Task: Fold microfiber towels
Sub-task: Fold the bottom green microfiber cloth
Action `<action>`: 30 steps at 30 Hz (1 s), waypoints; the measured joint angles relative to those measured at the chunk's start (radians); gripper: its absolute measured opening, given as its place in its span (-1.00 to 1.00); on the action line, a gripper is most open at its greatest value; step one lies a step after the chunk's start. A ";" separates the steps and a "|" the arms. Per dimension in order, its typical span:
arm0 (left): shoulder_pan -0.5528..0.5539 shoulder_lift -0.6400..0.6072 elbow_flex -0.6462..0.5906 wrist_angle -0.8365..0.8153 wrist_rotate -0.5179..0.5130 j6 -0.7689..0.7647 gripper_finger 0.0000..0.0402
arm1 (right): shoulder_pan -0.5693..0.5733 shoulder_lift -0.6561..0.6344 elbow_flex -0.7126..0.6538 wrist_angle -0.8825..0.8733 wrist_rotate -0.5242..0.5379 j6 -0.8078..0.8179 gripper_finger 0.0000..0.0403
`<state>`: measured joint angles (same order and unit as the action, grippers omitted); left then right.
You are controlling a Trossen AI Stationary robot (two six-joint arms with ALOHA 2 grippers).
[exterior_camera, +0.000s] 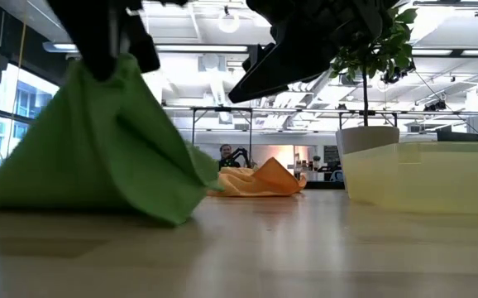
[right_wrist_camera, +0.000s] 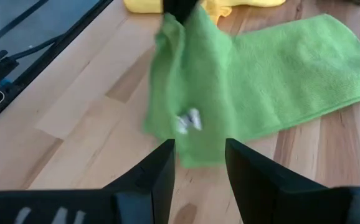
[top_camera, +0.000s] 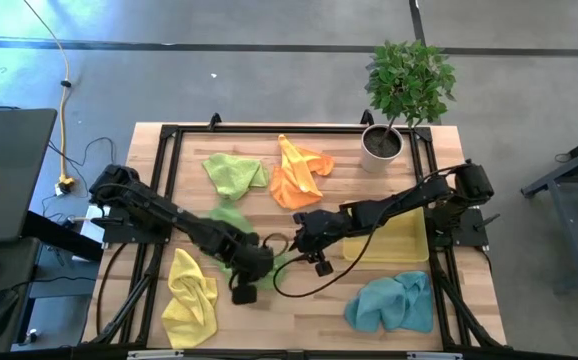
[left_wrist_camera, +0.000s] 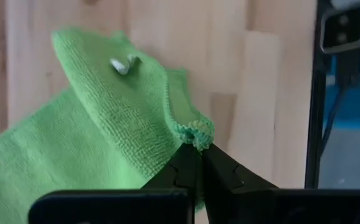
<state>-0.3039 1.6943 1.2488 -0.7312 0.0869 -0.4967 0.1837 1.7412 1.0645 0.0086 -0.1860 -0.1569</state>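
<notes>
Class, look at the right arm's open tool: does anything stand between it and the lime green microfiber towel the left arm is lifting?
Nothing visible does. The right tool is open directly before the hanging lime green microfiber towel, which the left tool pinches by one edge; a yellow towel lies near it on the wooden table.

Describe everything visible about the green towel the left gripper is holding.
The lime green towel is a soft, nubby microfiber cloth with a stitched hem and a small white tag. The left gripper, shut, pinches one hemmed corner and lifts it into a tent, while the rest trails flat on the wooden table. The open right gripper hovers nearby, not touching.
</notes>
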 joint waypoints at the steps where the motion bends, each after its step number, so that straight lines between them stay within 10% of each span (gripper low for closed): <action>1: -0.015 0.001 0.000 0.003 -0.009 0.013 -1.00 | 0.000 0.000 0.000 0.001 0.000 0.000 -0.34; 30: -0.141 0.093 -0.092 0.067 -0.099 0.160 -0.72 | 0.112 0.206 0.001 0.371 -0.047 0.314 -0.34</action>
<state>-0.4454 1.7869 1.1569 -0.6647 -0.0119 -0.3363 0.2961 1.9468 1.0653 0.3794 -0.2325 0.1568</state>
